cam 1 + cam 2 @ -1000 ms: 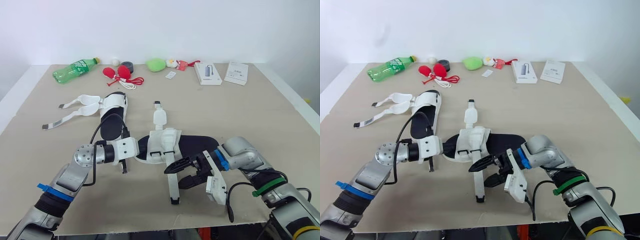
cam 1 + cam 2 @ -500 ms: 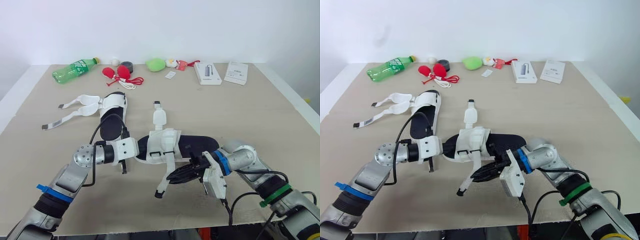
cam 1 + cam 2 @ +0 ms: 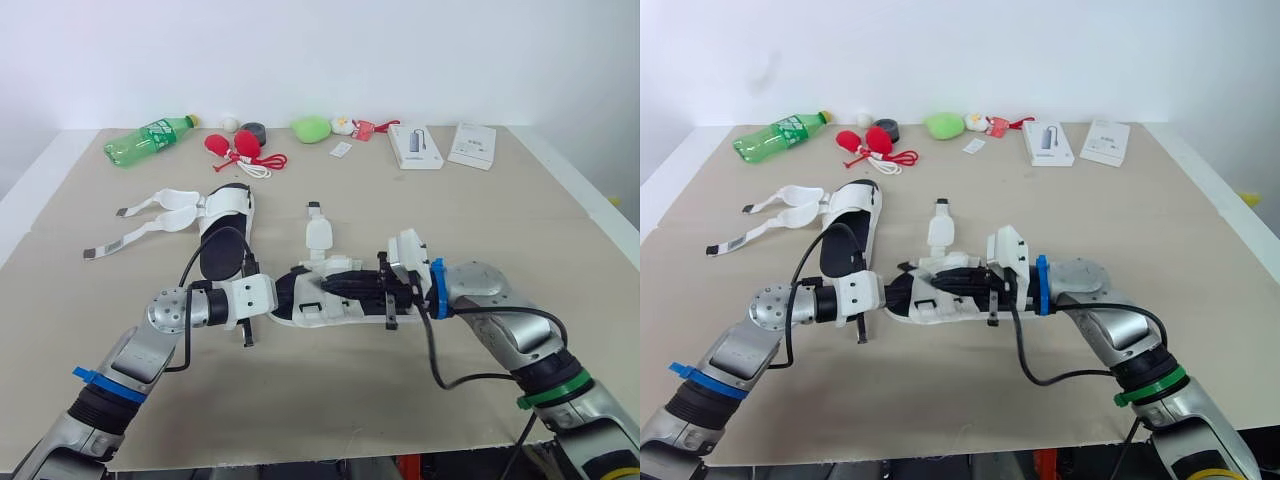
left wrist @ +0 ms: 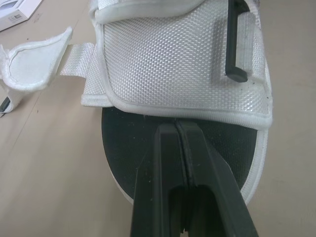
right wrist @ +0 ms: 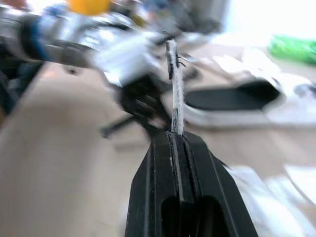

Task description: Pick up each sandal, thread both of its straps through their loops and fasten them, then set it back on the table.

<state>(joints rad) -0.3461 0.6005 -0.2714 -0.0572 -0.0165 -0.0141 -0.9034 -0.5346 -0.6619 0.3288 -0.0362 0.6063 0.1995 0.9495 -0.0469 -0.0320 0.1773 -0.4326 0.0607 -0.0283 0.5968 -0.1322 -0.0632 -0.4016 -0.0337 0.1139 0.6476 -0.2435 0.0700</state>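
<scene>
The near sandal (image 3: 318,300), white mesh upper on a black sole, lies at the table's middle. My left gripper (image 3: 283,298) is shut on one end of its sole (image 4: 123,148), just below the white upper (image 4: 173,54) with its black loop (image 4: 233,44). My right gripper (image 3: 326,284) reaches across the sandal from the right and is shut on a white strap (image 5: 174,89), which sticks straight out past the fingertips (image 5: 163,140). The other strap (image 3: 319,232) lies flat toward the table's back. The second sandal (image 3: 226,225) rests behind on the left, its two straps (image 3: 150,216) spread open.
Along the back edge lie a green bottle (image 3: 150,140), red soft items with a cord (image 3: 240,148), a grey roll (image 3: 254,130), a green soft thing (image 3: 312,128) and two white boxes (image 3: 415,146) (image 3: 472,145). Bare table (image 3: 300,400) stretches in front.
My right gripper went from open to shut on the strap that pointed at the table's front, then swung it up and over the sandal. The left arm held still.
</scene>
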